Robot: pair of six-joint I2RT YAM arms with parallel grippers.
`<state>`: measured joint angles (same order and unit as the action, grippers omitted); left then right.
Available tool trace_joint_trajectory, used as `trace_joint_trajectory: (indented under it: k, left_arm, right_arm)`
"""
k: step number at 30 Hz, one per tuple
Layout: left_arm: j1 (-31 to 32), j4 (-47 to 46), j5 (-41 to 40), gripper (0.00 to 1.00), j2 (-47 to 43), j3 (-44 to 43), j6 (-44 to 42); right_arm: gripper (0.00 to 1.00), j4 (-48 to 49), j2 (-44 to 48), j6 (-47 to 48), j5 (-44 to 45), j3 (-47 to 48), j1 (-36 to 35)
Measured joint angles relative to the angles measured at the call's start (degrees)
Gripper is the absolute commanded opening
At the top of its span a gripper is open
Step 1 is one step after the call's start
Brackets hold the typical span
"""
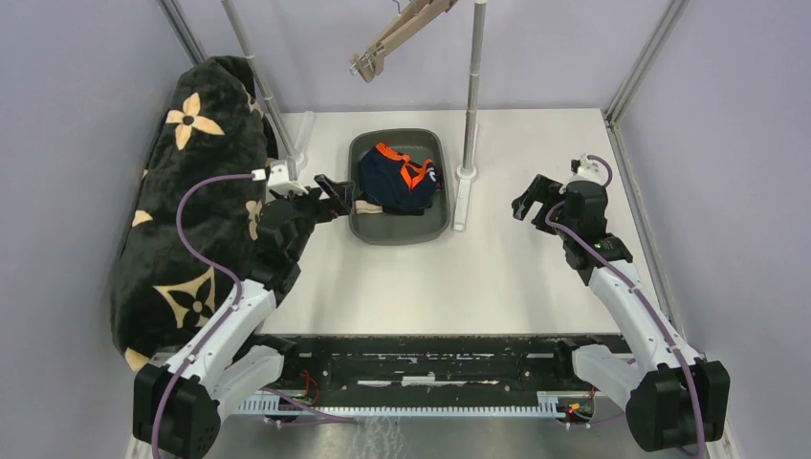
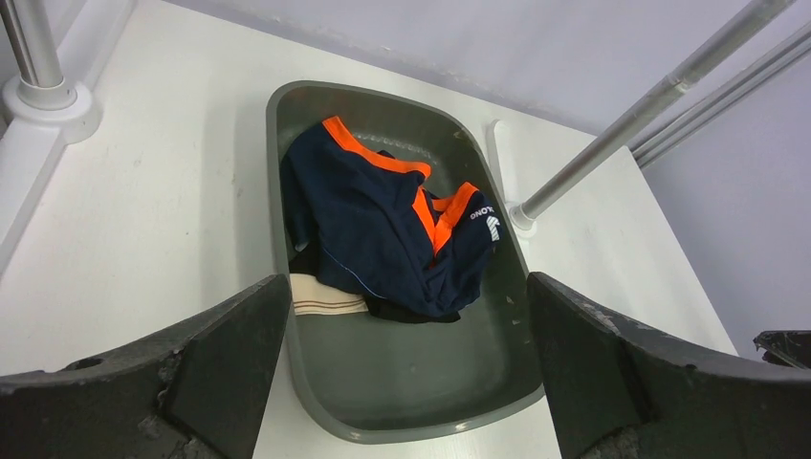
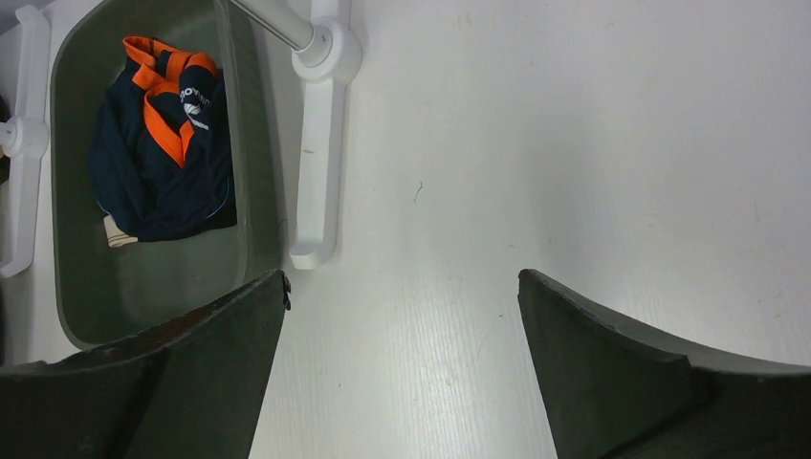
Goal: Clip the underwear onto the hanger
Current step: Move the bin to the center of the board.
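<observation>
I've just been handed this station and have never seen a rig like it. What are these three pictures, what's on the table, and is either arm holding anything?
The wide picture looks down from above on two robot arms bolted at the near table edge. The other two come from a camera on each wrist; the dark shapes at the bottom are that arm's own fingers. On the table sits a grey tub with navy-and-orange underwear bundled inside. A wooden hanger hangs above at the back. A black patterned blanket lies at the left. The left gripper hovers by the tub, the right gripper over bare table. Both are open, holding nothing.
</observation>
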<state>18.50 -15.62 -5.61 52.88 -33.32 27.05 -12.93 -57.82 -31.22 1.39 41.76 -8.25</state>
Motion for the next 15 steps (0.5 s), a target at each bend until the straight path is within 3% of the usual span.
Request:
trace_joint_trajectory:
  k: [15]
  left_arm:
    - [0.0, 0.02, -0.26, 0.99, -0.17, 0.26, 0.0]
  right_arm:
    - [1.0, 0.0, 0.0, -0.02, 0.04, 0.0, 0.0]
